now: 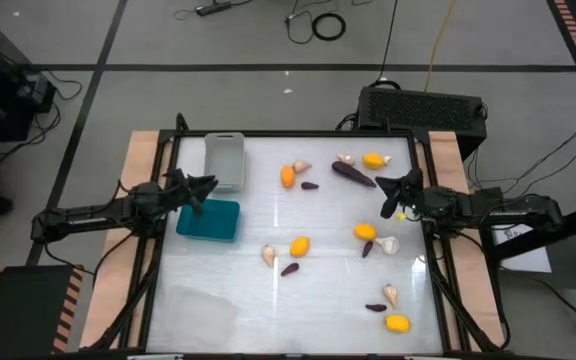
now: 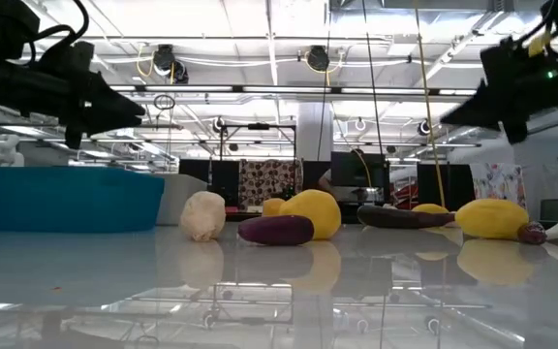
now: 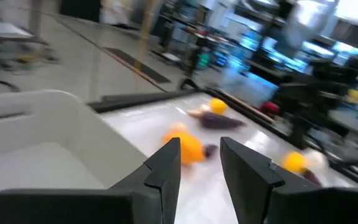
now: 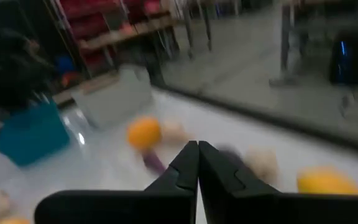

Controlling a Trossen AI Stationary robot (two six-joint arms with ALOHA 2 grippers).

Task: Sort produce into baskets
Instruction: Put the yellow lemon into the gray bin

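Note:
Produce lies scattered over the white table (image 1: 268, 300): orange fruits (image 1: 299, 245), cream garlic bulbs (image 1: 268, 254), small purple eggplants (image 1: 289, 268) and one larger eggplant (image 1: 352, 175). A light grey basket (image 1: 224, 160) and a teal basket (image 1: 209, 220) stand at the left. A faint pale patch shows on the table top near the front left. My left gripper (image 1: 212, 183) hovers level between the grey and teal baskets, slightly open (image 3: 201, 146), with nothing between its fingers. My right gripper (image 1: 381, 183) hovers at the right, beside the larger eggplant, shut (image 4: 198, 146) and empty.
A black box (image 1: 423, 105) stands just beyond the table's far right corner, with cables on the floor behind it. Wooden strips (image 1: 140, 170) and dark frame rails border the table's left and right sides. In the low view both arms hang well above the produce (image 2: 313, 215).

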